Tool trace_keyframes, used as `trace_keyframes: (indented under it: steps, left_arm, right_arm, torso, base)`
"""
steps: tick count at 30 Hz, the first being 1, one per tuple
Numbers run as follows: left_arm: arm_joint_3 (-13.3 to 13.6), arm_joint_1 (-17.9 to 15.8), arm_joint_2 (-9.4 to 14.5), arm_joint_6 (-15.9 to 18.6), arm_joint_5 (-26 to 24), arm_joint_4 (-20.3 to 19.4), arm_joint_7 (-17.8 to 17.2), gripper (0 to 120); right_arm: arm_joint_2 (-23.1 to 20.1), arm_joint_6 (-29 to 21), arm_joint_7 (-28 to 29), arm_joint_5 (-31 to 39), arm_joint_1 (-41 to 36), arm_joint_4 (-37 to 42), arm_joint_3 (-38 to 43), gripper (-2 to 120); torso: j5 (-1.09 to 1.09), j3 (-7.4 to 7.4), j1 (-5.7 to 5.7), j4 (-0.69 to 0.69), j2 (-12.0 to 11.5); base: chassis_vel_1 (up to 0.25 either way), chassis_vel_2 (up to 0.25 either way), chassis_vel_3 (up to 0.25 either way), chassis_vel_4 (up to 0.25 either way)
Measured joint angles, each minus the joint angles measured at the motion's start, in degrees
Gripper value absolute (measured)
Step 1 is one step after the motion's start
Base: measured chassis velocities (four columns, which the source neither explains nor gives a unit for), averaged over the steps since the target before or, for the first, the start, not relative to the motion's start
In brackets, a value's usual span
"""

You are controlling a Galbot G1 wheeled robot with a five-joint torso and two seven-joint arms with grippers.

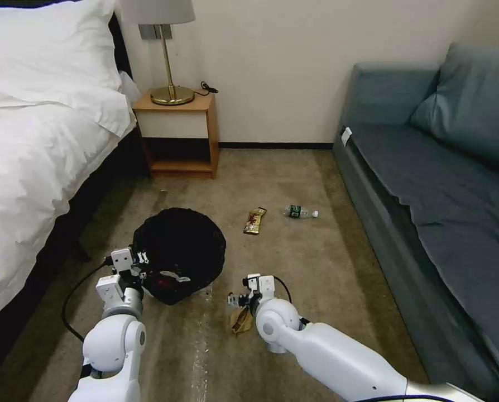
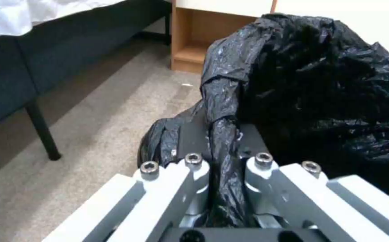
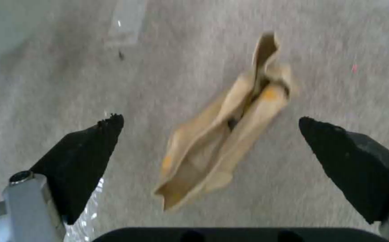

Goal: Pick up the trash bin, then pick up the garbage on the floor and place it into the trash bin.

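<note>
The trash bin (image 1: 181, 245), covered by its crinkly black bag (image 2: 311, 84), is held up left of centre above the carpet, tipped toward me. My left gripper (image 1: 137, 263) is at its near-left rim, shut on a fold of the bag (image 2: 223, 158). My right gripper (image 1: 239, 298) hangs open just above a tan crumpled paper bag (image 1: 240, 320); in the right wrist view that bag (image 3: 223, 134) lies on the floor between the spread black fingertips (image 3: 100, 134). Farther off lie a brown-gold snack bar wrapper (image 1: 254, 220) and a small clear green-labelled bottle (image 1: 300, 212).
A bed (image 1: 32, 145) with white linen runs along the left, with a dark leg (image 2: 42, 131) near the bin. A wooden nightstand (image 1: 178, 134) with a brass lamp stands at the back wall. A blue sofa (image 1: 439, 195) fills the right side.
</note>
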Motion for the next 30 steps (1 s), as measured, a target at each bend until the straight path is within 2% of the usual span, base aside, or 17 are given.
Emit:
trace_keyframes:
  steps: [12,15,28,30]
  left_arm:
    - [1.3,-0.5,-0.9,-0.5,1.4,0.9,0.0,4]
    - [1.3,0.2,-1.0,-0.7,1.8,0.9,-0.1,4]
    - [1.4,0.8,-1.3,-0.8,2.5,0.6,-0.2,4]
    - [1.5,1.0,-1.5,-1.0,2.8,0.6,-0.2,4]
  right_arm:
    - [3.0,-0.7,-4.3,-4.0,-3.0,-4.3,2.9,100]
    - [4.1,0.5,-8.2,-7.8,-3.8,-7.7,4.3,100]
    - [7.1,2.5,-12.0,-11.6,-2.3,-15.3,6.7,100]
    - [8.1,3.6,-13.5,-13.2,-2.2,-18.3,6.9,100]
  torso:
    - [0.01,0.0,0.0,0.0,0.0]
    - [0.01,0.0,0.0,0.0,0.0]
    - [0.0,0.0,0.0,0.0,0.0]
    - [0.01,0.0,0.0,0.0,0.0]
  base:
    - [0.0,0.0,0.0,0.0]
    - [0.0,0.0,0.0,0.0]
    - [0.0,0.0,0.0,0.0]
    - [0.0,0.0,0.0,0.0]
